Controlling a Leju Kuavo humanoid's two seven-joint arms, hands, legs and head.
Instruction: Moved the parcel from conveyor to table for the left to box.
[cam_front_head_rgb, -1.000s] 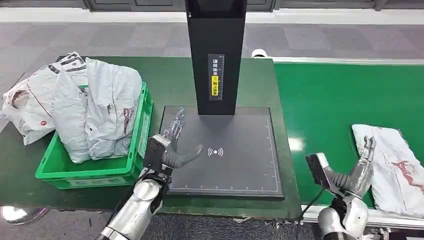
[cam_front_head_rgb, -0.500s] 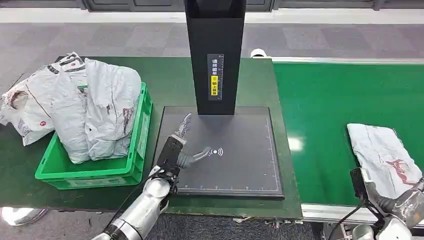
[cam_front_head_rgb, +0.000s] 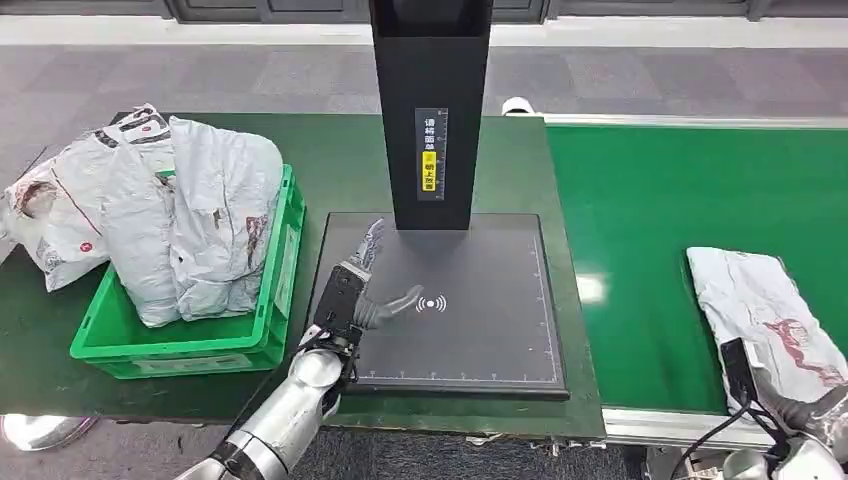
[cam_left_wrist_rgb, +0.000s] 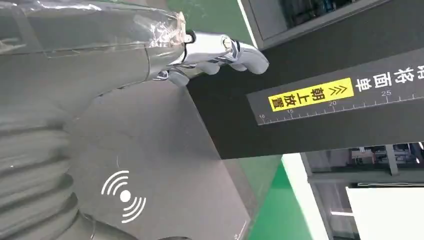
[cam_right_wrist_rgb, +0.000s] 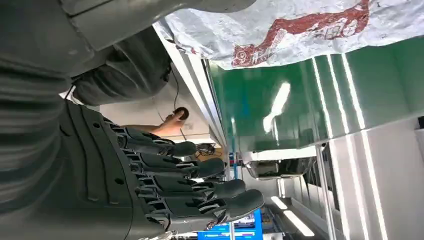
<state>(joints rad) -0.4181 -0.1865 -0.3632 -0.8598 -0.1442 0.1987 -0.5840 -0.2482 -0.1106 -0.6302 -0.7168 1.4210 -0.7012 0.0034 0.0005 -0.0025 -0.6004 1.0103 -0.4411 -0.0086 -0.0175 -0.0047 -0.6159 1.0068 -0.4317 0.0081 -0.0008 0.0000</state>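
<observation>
A grey plastic-wrapped parcel (cam_front_head_rgb: 760, 315) with red print lies flat on the green conveyor belt (cam_front_head_rgb: 650, 220) at the right. My right hand (cam_front_head_rgb: 812, 420) is low at the near edge of the belt, just in front of the parcel and apart from it. In the right wrist view its fingers (cam_right_wrist_rgb: 200, 182) are stretched out and hold nothing, with the parcel (cam_right_wrist_rgb: 300, 25) beside them. My left hand (cam_front_head_rgb: 358, 290) hovers open over the black scanner pad (cam_front_head_rgb: 480, 330), fingers (cam_left_wrist_rgb: 225, 50) spread near the stand.
A black scanner stand (cam_front_head_rgb: 430, 110) rises from the back of the pad. A green bin (cam_front_head_rgb: 275, 320) heaped with several grey parcels (cam_front_head_rgb: 190, 220) stands at the left on the green table (cam_front_head_rgb: 330, 160). The conveyor's metal rail (cam_front_head_rgb: 650, 428) runs along its near edge.
My right hand has moved right and back from the parcel's left side to its near end, over the belt's near edge. The parcel has drifted slightly left on the belt. My left hand shifted a little right over the pad.
</observation>
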